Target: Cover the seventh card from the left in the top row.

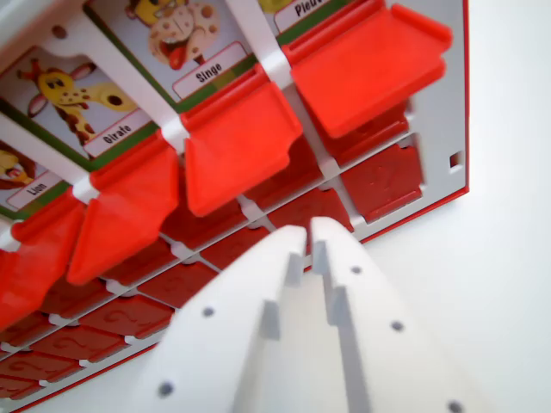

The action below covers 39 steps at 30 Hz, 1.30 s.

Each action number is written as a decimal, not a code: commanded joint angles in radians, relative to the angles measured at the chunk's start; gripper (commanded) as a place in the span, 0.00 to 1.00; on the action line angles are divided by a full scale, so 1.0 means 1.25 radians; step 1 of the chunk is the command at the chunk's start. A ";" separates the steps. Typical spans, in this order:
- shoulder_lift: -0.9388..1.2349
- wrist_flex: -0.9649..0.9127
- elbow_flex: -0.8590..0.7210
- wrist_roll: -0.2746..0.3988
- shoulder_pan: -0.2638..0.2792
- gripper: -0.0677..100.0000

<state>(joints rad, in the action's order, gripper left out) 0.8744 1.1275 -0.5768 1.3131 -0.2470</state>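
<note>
A game board (pixel 443 107) with a white frame and red edge fills the upper left of the wrist view. Its visible row holds animal cards: Lion (pixel 21 176), Girafe (pixel 73 103), Singe (pixel 176 39) and a partly cut-off one (pixel 297 10). Below each card a red flap lies folded down toward me, such as those under the Singe card (pixel 237 142) and under the cut-off card (pixel 366 64). My white gripper (pixel 308 237) rises from the bottom centre. Its fingertips are together with only a thin slit between them, holding nothing, just in front of the flat red tiles (pixel 383 181) below the flaps.
Rows of flat red tiles with faint question marks (pixel 86 327) run down to the lower left. White table surface (pixel 499 275) lies to the wrist view's right of the board's corner.
</note>
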 commanded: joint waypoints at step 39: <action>-0.077 -0.301 0.126 -0.295 0.026 0.00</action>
<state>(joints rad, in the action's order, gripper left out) 0.7501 0.7992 -0.5231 0.9633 -0.2255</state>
